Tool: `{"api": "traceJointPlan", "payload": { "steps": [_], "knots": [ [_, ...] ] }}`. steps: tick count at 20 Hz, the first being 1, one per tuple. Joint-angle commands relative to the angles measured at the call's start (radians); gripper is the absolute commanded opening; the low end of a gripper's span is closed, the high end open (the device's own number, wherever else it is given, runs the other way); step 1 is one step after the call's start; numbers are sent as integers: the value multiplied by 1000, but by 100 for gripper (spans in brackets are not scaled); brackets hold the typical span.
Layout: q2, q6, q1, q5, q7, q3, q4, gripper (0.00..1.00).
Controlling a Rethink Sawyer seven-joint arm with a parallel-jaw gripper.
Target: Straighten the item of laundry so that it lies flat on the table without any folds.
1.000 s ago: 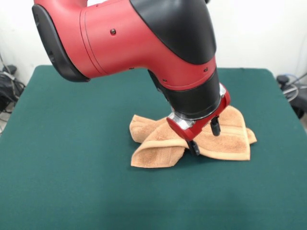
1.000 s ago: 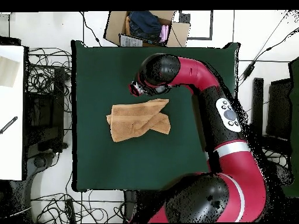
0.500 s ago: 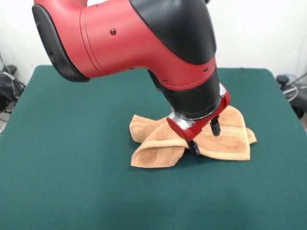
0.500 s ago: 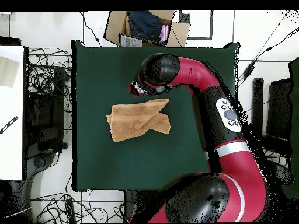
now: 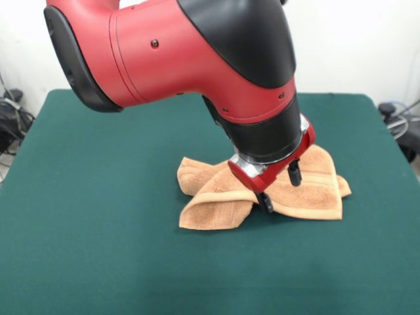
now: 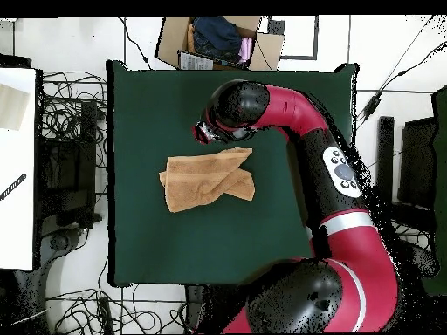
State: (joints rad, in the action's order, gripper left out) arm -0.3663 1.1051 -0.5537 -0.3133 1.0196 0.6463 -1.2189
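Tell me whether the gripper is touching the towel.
No. In the front view the gripper hangs open at the towel, its nearer tip overlapping the front edge, but neither contact nor a gap shows. In the overhead view the gripper is clear of the towel.

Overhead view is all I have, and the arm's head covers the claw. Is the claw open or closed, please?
Observer: Open. From the front, the claw shows two black fingers set apart.
Operator: Does it hold the towel?
Observer: I see no cloth pinched. The lower finger's tip hangs at the towel's near edge, well above the table.
Operator: And the other finger?
Observer: It hangs in the air beside the towel. It does not touch.
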Motion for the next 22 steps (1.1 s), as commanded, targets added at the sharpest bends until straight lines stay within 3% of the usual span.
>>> {"api": "traceJointPlan", "payload": {
  "steps": [1, 22],
  "knots": [
    [3, -32, -7, -22, -127, 54, -61, 100],
    [24, -28, -16, -14, -137, 61, -61, 100]
  ]
}}
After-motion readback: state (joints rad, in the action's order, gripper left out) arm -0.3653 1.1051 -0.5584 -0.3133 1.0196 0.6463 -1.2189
